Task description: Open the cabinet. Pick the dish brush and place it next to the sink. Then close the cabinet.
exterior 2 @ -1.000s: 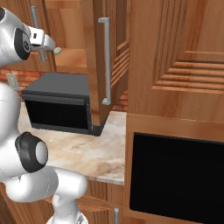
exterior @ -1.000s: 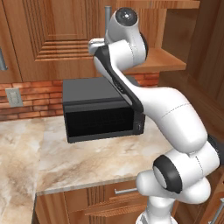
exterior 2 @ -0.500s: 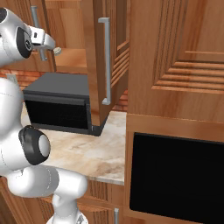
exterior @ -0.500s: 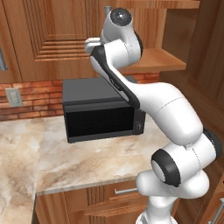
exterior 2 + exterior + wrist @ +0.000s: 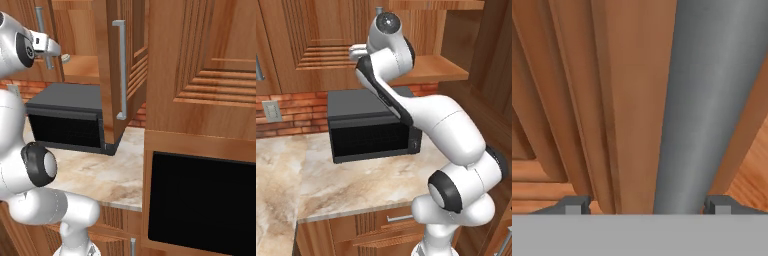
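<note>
The cabinet (image 5: 316, 40) hangs over the counter. Its left door is closed, and its right door (image 5: 117, 75) stands swung open, seen edge-on. My gripper (image 5: 50, 50) is up at the left door's long silver bar handle (image 5: 40, 22). In the hand view the handle (image 5: 712, 100) runs between my two fingertips (image 5: 574, 205), closer to the right one, and the jaws stand apart, open around it. The dish brush (image 5: 65, 58), small and pale, lies on the cabinet's wooden shelf (image 5: 85, 67) just right of the gripper.
A black microwave (image 5: 371, 125) sits on the marble counter (image 5: 331, 185) under the cabinet. Below the counter is a wooden drawer unit (image 5: 396, 220). A tall wooden unit with a black oven front (image 5: 200, 200) stands to the right. Behind the counter is a brick wall with an outlet (image 5: 271, 111).
The arm's upper links have leaned a little to the left. The hand stays up at the left door's handle.
</note>
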